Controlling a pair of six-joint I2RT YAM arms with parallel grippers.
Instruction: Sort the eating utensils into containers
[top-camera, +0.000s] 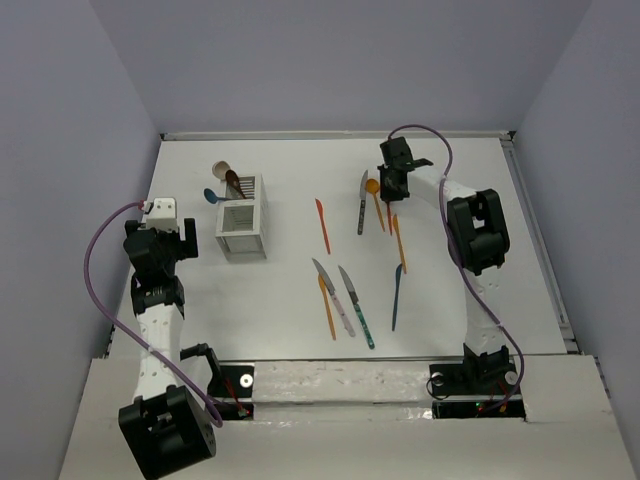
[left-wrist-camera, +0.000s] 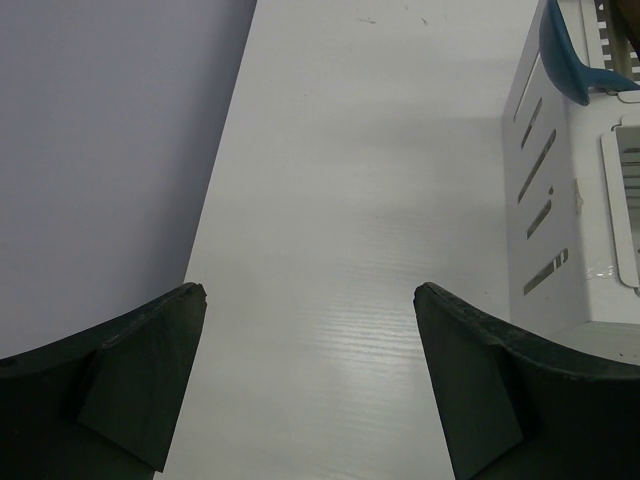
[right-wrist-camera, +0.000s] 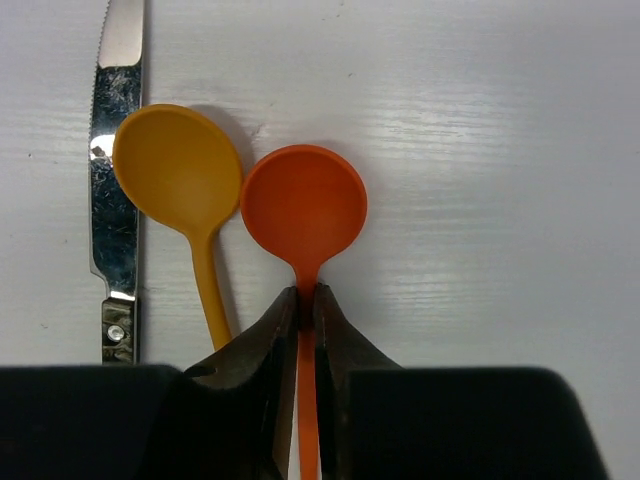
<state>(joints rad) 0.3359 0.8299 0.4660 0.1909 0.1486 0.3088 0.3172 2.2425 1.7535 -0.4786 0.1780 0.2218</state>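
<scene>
Surface (left-wrist-camera: 330, 200) shows between the left fingers (left-wrist-camera: 130, 390), which stand spread wide, released and holding nothing, just left of the white caddy (left-wrist-camera: 545, 200). A blue spoon (left-wrist-camera: 565, 55) leans over the caddy's rim. An orange knife (top-camera: 322, 226) lies mid-surface, apart from the caddy. Farther right, the right fingers (right-wrist-camera: 270, 340) are clenched on the thin handle of the orange spoon (right-wrist-camera: 304, 205), whose round bowl sits just beside a yellow spoon (right-wrist-camera: 178, 170) and a silver-bladed knife (right-wrist-camera: 115, 150).

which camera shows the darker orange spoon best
Right wrist: the darker orange spoon fills the frame, bowl clear, neck pinched in the right end effector. Top external shows it tiny, partly hidden under that end effector. Left wrist shows none of it, only table and caddy.
</scene>
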